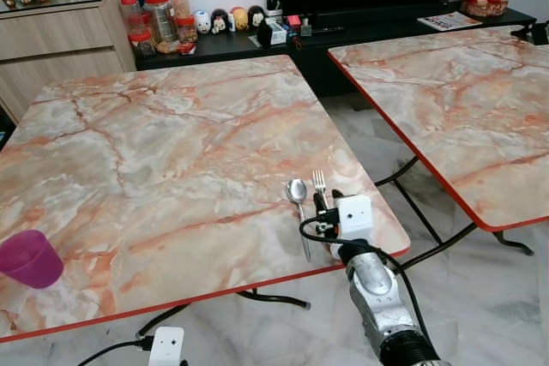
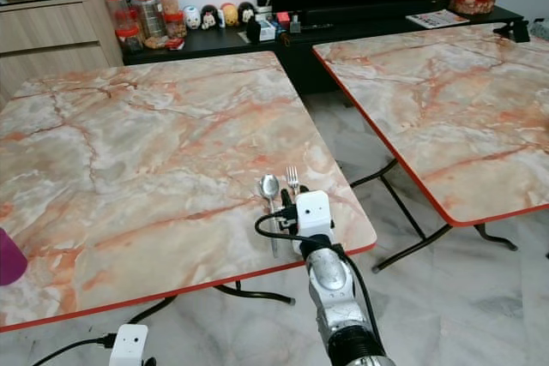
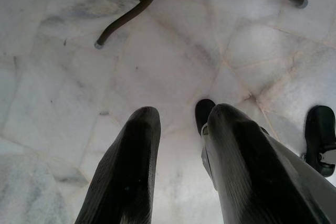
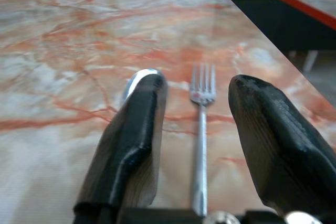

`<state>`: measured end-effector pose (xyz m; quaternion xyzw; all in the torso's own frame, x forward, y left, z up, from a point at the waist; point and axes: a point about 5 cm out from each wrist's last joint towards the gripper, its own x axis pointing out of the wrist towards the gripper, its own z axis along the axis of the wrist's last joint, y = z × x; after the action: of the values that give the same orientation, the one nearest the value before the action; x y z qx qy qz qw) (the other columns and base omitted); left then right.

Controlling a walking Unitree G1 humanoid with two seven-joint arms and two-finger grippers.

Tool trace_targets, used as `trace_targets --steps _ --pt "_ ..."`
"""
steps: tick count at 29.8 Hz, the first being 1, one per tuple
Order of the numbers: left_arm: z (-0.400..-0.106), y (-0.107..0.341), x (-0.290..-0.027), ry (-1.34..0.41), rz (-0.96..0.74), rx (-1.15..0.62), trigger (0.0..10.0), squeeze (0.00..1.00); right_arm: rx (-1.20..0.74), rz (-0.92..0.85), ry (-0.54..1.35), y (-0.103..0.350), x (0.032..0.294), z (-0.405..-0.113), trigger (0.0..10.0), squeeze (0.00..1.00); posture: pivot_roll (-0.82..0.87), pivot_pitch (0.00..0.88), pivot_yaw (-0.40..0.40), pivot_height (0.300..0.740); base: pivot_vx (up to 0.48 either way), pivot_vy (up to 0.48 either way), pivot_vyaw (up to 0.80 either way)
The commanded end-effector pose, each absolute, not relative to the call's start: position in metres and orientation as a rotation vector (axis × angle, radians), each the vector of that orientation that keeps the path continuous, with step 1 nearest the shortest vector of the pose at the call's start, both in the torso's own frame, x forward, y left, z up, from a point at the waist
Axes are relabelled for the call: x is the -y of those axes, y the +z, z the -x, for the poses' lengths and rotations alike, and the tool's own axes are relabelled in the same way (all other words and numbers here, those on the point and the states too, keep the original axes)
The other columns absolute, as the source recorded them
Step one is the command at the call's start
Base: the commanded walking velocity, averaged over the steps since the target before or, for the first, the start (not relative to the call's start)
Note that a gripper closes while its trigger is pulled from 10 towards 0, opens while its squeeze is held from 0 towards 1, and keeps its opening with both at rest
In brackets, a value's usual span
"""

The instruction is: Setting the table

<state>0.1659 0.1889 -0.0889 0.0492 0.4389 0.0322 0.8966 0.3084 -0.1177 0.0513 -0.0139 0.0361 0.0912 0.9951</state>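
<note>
The fork (image 4: 202, 129) lies flat beside the spoon (image 1: 298, 191) near the table (image 1: 171, 143) edge, between the right gripper's (image 4: 197, 124) parted fingers; thin, stiff and probably slippery, best pinched mid-handle.

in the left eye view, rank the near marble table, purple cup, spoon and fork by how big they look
1. near marble table, far the largest.
2. purple cup, cut off by the picture's edge.
3. spoon, long but thin.
4. fork, part hidden behind the right gripper, so its rank under the spoon is unsure.
</note>
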Motion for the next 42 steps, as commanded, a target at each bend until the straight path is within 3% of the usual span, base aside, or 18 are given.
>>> trace_targets --steps 1,3,4,5,6,18,19,20,24,25,42 --pt "-0.164 -0.09 -0.189 0.058 -0.111 -0.926 10.0 0.0 -0.069 0.013 0.179 0.058 0.117 -0.315 10.0 1.0 -0.04 0.0 0.023 0.74 0.0 0.0 0.0" --pt "-0.166 -0.089 -0.189 0.063 -0.107 -0.923 10.0 0.0 -0.06 0.013 0.178 0.064 0.115 -0.321 10.0 0.96 -0.03 0.0 0.021 0.74 0.0 0.0 0.0" --pt "-0.166 -0.089 -0.189 0.063 -0.107 -0.922 10.0 0.0 -0.057 0.011 0.18 0.065 0.114 -0.323 10.0 0.29 -0.03 0.0 0.021 0.74 0.0 0.0 0.0" --pt "-0.166 -0.089 -0.189 0.063 -0.107 -0.922 10.0 0.0 -0.057 0.011 0.18 0.065 0.114 -0.323 10.0 0.29 -0.03 0.0 0.021 0.74 0.0 0.0 0.0" --pt "-0.166 -0.089 -0.189 0.066 -0.105 -0.922 10.0 0.0 -0.051 0.006 0.188 0.069 0.111 -0.326 10.0 0.0 -0.03 0.0 0.02 0.74 0.0 0.0 0.0" --pt "-0.164 -0.09 -0.188 0.071 -0.098 -0.932 10.0 0.0 -0.072 -0.003 0.276 0.081 0.082 -0.339 10.0 0.0 -0.03 0.0 0.023 0.74 0.0 0.0 0.0" --pt "-0.164 -0.09 -0.188 0.071 -0.098 -0.933 10.0 0.0 -0.082 0.005 0.286 0.08 0.08 -0.34 10.0 0.94 -0.03 0.0 0.022 0.74 0.0 0.0 0.0" --pt "-0.165 -0.09 -0.188 0.072 -0.098 -0.932 10.0 0.0 -0.088 0.016 0.295 0.08 0.078 -0.34 10.0 1.0 -0.03 0.0 0.021 0.74 0.0 0.0 0.0" --pt "-0.165 -0.09 -0.188 0.076 -0.095 -0.932 10.0 0.0 -0.127 0.024 0.307 0.078 0.072 -0.341 10.0 0.96 -0.03 0.0 0.02 0.74 0.0 0.0 0.0" --pt "-0.164 -0.091 -0.188 0.077 -0.092 -0.935 10.0 0.0 -0.142 0.031 0.311 0.076 0.072 -0.341 10.0 0.0 -0.02 0.0 0.018 0.74 0.0 0.0 0.0" --pt "-0.162 -0.092 -0.188 0.079 -0.088 -0.943 10.0 0.0 -0.197 0.053 0.317 0.069 0.07 -0.339 10.0 0.0 -0.02 0.0 0.016 0.74 0.0 0.0 0.0"
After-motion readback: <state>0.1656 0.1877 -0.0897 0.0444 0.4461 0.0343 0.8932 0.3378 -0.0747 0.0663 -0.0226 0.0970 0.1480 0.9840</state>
